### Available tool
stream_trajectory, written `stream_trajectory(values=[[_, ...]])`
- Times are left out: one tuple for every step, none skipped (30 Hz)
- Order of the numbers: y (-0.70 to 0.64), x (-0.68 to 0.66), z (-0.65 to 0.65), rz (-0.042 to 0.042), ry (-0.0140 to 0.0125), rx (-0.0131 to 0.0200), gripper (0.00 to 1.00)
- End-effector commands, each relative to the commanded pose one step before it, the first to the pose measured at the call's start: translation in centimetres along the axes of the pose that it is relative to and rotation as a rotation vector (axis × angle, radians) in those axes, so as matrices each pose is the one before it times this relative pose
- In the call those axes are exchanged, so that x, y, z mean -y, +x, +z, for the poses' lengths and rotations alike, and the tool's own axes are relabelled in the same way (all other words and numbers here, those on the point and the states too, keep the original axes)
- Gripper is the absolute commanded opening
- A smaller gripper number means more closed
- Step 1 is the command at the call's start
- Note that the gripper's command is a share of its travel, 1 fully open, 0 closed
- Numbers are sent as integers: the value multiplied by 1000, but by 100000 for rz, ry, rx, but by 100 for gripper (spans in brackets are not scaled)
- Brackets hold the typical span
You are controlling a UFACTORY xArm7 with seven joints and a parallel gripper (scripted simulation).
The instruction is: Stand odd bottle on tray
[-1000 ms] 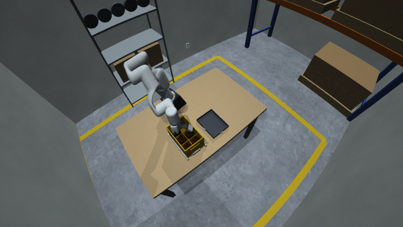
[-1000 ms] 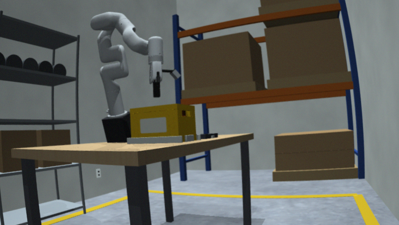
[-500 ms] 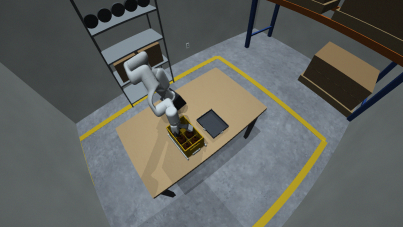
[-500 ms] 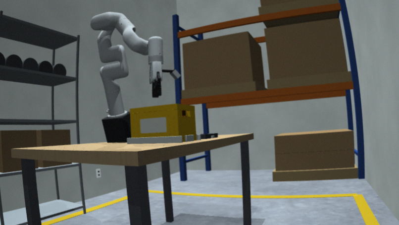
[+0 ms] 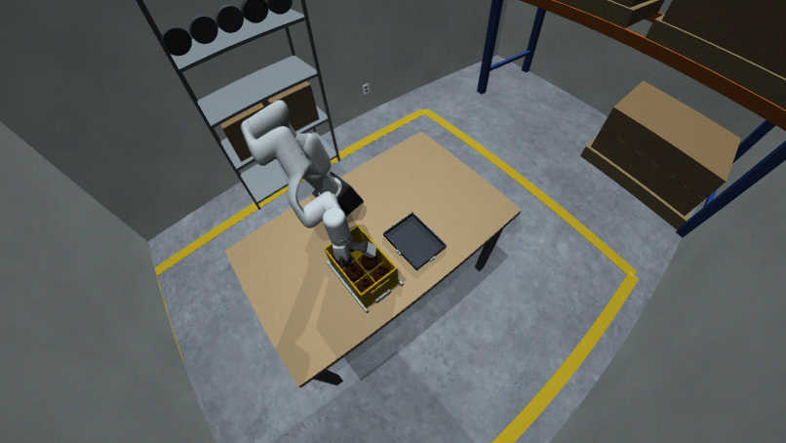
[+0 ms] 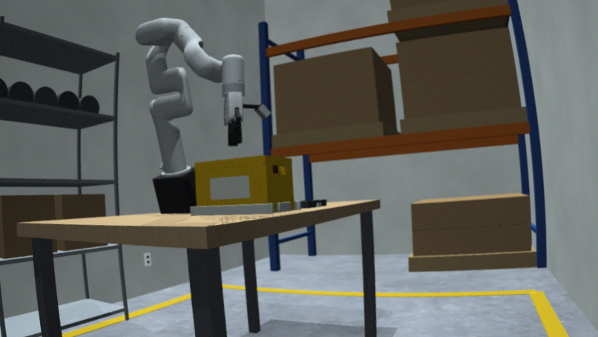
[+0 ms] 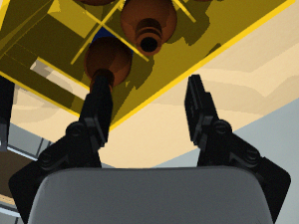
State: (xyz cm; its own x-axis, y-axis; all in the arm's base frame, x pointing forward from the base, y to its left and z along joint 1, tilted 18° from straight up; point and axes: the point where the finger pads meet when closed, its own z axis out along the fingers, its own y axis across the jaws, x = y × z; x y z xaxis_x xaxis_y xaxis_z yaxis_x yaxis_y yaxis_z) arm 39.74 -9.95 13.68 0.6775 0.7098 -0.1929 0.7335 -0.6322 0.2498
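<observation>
The tool (image 5: 344,262) (image 6: 234,145) (image 7: 148,89) points downward above one end of the crate (image 5: 380,293) (image 6: 234,167) (image 7: 197,67), its fingers parted well over halfway and holding nothing. The crate stands level on the worktop (image 5: 275,286) (image 6: 125,220) (image 7: 145,143), below the tool. Inside it, brown bottles stand in the divided cells: one bottle (image 7: 108,61) lies just beyond one fingertip in the wrist view, and a second bottle (image 7: 149,21) stands farther out, between the two fingers' lines. The tray (image 5: 414,242) (image 6: 314,203) rests level on the worktop, to one side of the tool and beside the crate, with no bottle on it.

Progress: the transfer appears to be at an early stage. No bottle stands on the tray; the odd-necked bottle remains to be identified, gripped, lifted out and stood there, after which the arm must withdraw free. Whether any necks have been compared cannot be judged here.

Obscured matter: the crate wall conceals every bottle body in the exterior view, and the tool covers part of the crate from above, so all five bottles cannot be counted with certainty. In the wrist view one finger overlaps the nearer bottle's neck, and further bottles are cut off at the upper edge. The differing neck cannot be made out.

gripper (image 5: 345,262) (image 6: 234,141) (image 7: 148,89) fingers now spread farther apart; in exterior view their dark tips, earlier lined up as one, show slightly offset.
</observation>
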Motion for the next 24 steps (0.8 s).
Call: stream_trajectory(values=[[83,-112,-127,-24,-340,-180,65],[0,0,0,0,0,0,65],[0,0,0,0,0,0,65],[0,0,0,0,0,0,65],[0,0,0,0,0,0,65],[0,0,0,0,0,0,65],[0,0,0,0,0,0,65],[0,0,0,0,0,0,65],[0,0,0,0,0,0,65],[0,0,0,0,0,0,65],[0,0,0,0,0,0,65],[0,0,0,0,0,0,65],[0,0,1,0,0,0,65],[0,0,3,0,0,0,65],[0,0,0,0,0,0,65],[0,0,0,0,0,0,65],[0,0,7,0,0,0,65],[1,0,10,0,0,0,65],[1,0,15,0,-1,0,65],[1,0,20,0,-1,0,65],[2,0,26,0,-1,0,65],[2,0,32,1,-1,0,65],[3,0,38,1,-1,1,65],[3,0,45,1,-1,1,65]])
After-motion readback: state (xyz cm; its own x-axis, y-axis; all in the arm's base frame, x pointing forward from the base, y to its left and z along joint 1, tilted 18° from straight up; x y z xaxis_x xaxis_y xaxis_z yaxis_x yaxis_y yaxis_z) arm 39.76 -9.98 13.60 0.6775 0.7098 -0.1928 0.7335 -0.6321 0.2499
